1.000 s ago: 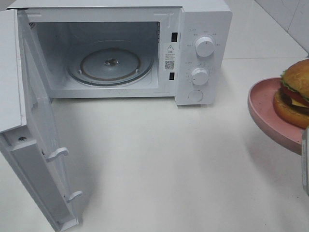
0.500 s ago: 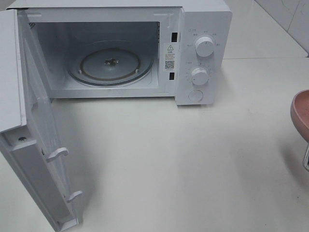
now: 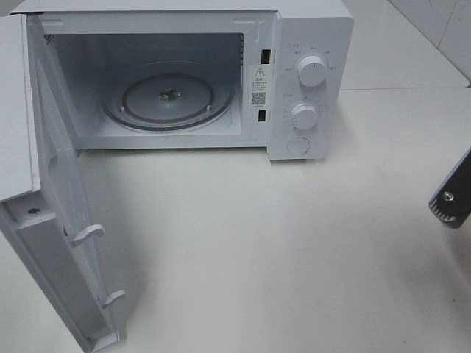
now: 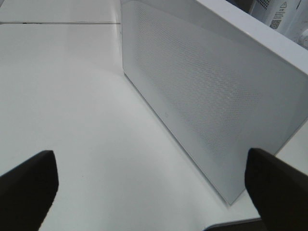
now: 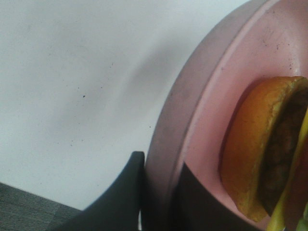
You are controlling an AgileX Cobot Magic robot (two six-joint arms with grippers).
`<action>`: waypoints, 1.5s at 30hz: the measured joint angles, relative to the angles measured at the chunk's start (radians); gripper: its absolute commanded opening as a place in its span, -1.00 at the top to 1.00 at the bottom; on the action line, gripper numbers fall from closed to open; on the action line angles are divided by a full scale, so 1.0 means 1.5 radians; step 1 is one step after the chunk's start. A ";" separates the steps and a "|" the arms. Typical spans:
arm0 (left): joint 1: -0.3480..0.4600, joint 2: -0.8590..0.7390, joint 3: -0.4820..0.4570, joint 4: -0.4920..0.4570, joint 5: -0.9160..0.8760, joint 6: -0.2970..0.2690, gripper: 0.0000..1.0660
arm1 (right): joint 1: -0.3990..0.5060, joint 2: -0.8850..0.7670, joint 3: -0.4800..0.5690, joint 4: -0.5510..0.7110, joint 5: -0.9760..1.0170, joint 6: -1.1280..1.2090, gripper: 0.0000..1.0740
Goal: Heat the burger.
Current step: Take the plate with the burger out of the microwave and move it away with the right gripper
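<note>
Right hand [image 5: 156, 192] is clamped on the rim of a pink plate [image 5: 192, 110], one finger under the rim and one on the inner face. On that plate sits the burger [image 5: 262, 149], its bun and dark patty showing side-on in the right wrist view; plate and burger lie outside the high view, where only a dark piece of the right arm [image 3: 452, 195] shows at the 3 o'clock edge. Left hand [image 4: 144, 190] is spread wide, fingers [image 4: 29, 185] well apart, holding nothing, facing the outer side of the microwave door [image 4: 202, 91]. Microwave [image 3: 309, 81] stands at 12 o'clock on the white surface [image 3: 280, 250], door [image 3: 59, 243] swung open toward 8 o'clock, glass turntable [image 3: 168, 99] bare.
</note>
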 measured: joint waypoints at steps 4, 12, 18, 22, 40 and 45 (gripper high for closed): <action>0.000 0.000 0.000 0.000 0.000 0.000 -0.83 | 0.000 0.051 -0.029 -0.006 0.001 0.087 0.97; 0.000 0.000 0.000 0.000 0.000 0.000 -0.83 | 0.000 0.147 -0.067 -0.010 0.005 0.162 0.97; 0.000 0.000 0.000 0.000 0.000 0.000 -0.83 | 0.000 0.214 -0.095 -0.011 0.019 0.205 0.96; 0.000 0.000 0.000 0.000 0.000 0.000 -0.83 | 0.000 0.237 -0.095 -0.017 0.019 0.224 0.96; 0.000 0.000 0.000 0.000 0.000 0.000 -0.83 | -0.022 0.386 -0.097 -0.086 -0.045 0.343 0.96; 0.000 0.000 0.000 0.000 0.000 0.000 -0.83 | -0.063 0.422 -0.098 -0.086 -0.077 0.351 0.94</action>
